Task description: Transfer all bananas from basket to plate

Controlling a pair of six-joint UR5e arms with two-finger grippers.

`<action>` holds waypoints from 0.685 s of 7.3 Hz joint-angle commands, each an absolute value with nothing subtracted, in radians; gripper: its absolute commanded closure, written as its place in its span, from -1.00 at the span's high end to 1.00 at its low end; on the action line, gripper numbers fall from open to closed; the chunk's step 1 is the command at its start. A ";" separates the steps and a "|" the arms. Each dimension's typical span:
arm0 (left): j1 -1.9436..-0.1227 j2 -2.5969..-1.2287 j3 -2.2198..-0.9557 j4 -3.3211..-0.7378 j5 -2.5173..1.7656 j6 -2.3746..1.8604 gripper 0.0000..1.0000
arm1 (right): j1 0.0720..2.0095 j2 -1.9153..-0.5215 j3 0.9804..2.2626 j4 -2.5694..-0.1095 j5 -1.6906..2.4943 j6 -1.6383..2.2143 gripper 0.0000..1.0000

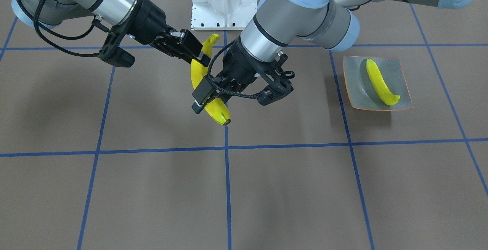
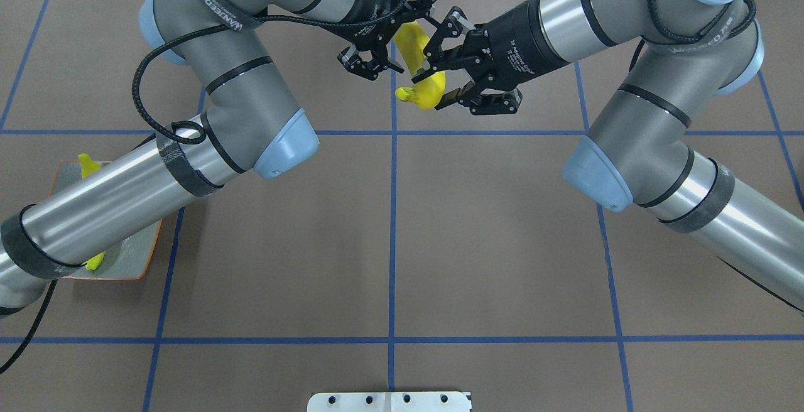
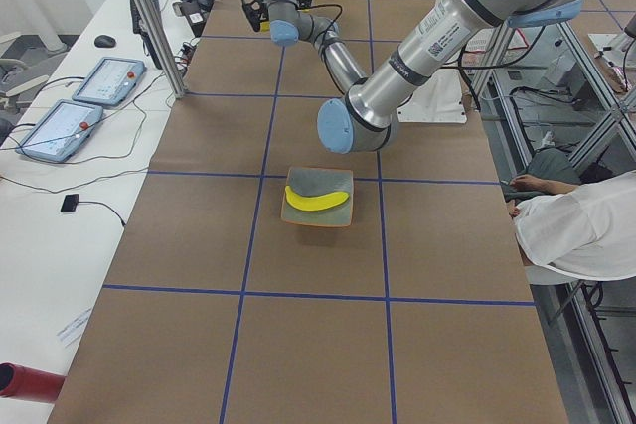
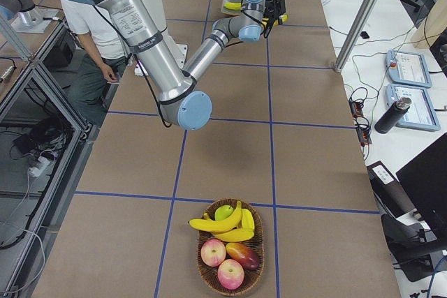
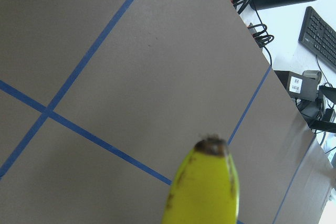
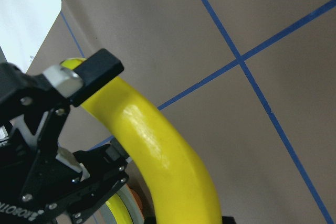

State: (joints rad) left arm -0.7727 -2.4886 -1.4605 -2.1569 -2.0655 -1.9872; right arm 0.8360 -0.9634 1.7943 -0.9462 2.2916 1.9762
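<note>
One yellow banana (image 1: 215,109) hangs above the table's middle, well out from the robot's base, held between both arms. My left gripper (image 1: 211,97) is closing on its lower part, close to the dark tip. The upper part sits in my right gripper (image 1: 200,52), which looks shut on it. In the overhead view the two grippers, left (image 2: 399,38) and right (image 2: 433,85), meet at this banana (image 2: 427,92). Another banana (image 1: 381,82) lies across the plate (image 1: 358,90) on the robot's left. The basket (image 4: 230,280) stands at the table's right end with more bananas (image 4: 220,225) in it.
Apples (image 4: 213,250) and other fruit share the basket. The white robot base (image 1: 224,2) stands well back from the grippers. My left forearm covers most of the plate (image 2: 135,258) from overhead. A seated person (image 3: 586,225) is beside the table, and tablets (image 3: 60,126) lie on a side bench.
</note>
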 commanded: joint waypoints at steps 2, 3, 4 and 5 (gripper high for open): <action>-0.770 -2.491 -1.463 -2.161 -2.065 -1.988 -1.00 | 0.836 -0.965 1.795 -0.940 2.289 1.983 -1.00; -0.770 -2.491 -1.463 -2.157 -2.063 -1.988 -1.00 | 0.836 -0.965 1.795 -0.939 2.289 1.983 -1.00; -0.770 -2.491 -1.462 -2.157 -2.065 -1.988 -1.00 | 0.838 -0.968 1.798 -0.936 2.289 1.982 0.98; -0.772 -2.491 -1.463 -2.157 -2.065 -1.988 -1.00 | 0.842 -0.997 1.799 -0.880 2.290 1.979 1.00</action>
State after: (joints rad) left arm -0.7698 -2.4918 -1.4631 -2.1573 -2.0644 -1.9881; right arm 0.8384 -0.9735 1.7969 -0.9236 2.2891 1.9818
